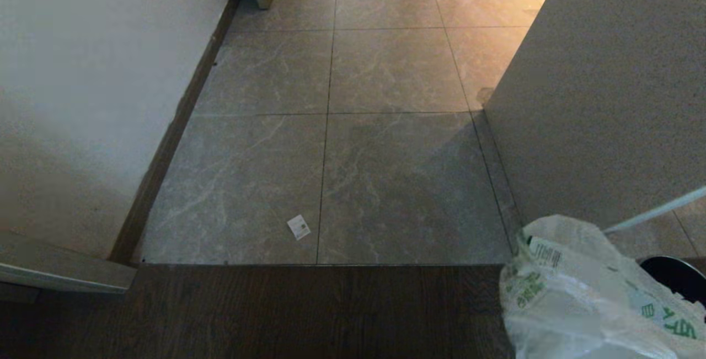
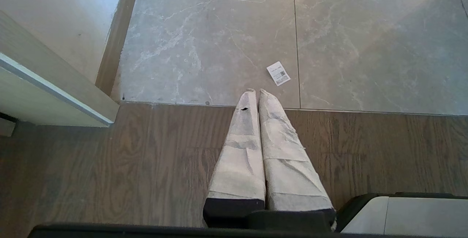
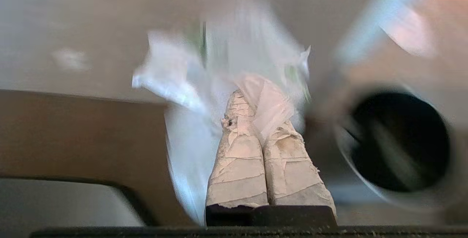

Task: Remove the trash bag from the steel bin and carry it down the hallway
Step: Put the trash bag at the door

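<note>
The right gripper (image 3: 256, 97) is clamped on the trash bag (image 3: 234, 66), its two taped fingers (image 3: 239, 146) pressed together with a fold of thin white plastic pinched between the tips. The bag hangs beside the steel bin (image 3: 400, 141), out of it and a little to the side of its dark open mouth; the wrist view is blurred, so whether the plastic brushes the rim I cannot tell. From the head camera the bag (image 1: 584, 298) fills the near right corner, with the bin's black rim (image 1: 670, 273) just behind it. The hallway (image 1: 386, 67) runs ahead to the left of the bin, its long axis pointing away between the left wall and the right-hand counter (image 1: 612, 89), so the carry calls for forward travel. The right arm is the nearer; the left gripper (image 2: 256, 91) sits closed and empty on the far side. Count: one bag, one bin, two grippers, one paper scrap (image 1: 298, 227) on the tiles.
</note>
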Available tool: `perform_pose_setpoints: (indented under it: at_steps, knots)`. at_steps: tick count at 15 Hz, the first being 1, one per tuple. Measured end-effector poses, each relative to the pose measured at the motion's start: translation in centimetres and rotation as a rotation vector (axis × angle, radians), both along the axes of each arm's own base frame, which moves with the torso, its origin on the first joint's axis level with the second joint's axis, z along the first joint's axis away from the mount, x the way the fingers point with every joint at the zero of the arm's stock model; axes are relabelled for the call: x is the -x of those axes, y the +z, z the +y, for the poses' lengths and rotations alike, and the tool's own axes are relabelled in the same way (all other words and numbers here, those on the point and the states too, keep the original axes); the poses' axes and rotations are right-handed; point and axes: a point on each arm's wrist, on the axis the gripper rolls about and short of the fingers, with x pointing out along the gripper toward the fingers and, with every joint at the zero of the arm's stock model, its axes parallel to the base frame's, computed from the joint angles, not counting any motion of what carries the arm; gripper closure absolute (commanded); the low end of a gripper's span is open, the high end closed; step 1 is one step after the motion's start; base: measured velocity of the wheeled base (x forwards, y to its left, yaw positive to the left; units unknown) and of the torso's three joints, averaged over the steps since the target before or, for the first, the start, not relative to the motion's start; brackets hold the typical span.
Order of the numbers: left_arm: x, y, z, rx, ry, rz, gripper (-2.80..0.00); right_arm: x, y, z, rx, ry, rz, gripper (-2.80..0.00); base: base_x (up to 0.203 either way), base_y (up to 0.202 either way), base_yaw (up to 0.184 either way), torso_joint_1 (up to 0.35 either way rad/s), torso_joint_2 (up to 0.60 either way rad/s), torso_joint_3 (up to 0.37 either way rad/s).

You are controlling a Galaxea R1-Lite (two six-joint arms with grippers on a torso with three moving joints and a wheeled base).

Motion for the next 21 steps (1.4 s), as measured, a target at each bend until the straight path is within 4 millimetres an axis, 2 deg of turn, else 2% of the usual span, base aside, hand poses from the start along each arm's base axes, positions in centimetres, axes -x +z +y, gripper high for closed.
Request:
perform_pose_setpoints:
  at_steps: [5, 21]
  knots:
    - [0.00, 0.00, 0.00, 0.000, 0.000, 0.000, 0.00, 0.46, -0.87, 0.00, -0.039, 0.004, 0.009, 0.00, 0.000, 0.000, 0.000, 0.000, 0.00, 0.000]
    - [0.00, 0.00, 0.00, 0.000, 0.000, 0.000, 0.00, 0.51, -0.95, -0.01, -0.039, -0.001, 0.008, 0.00, 0.000, 0.000, 0.000, 0.000, 0.00, 0.000]
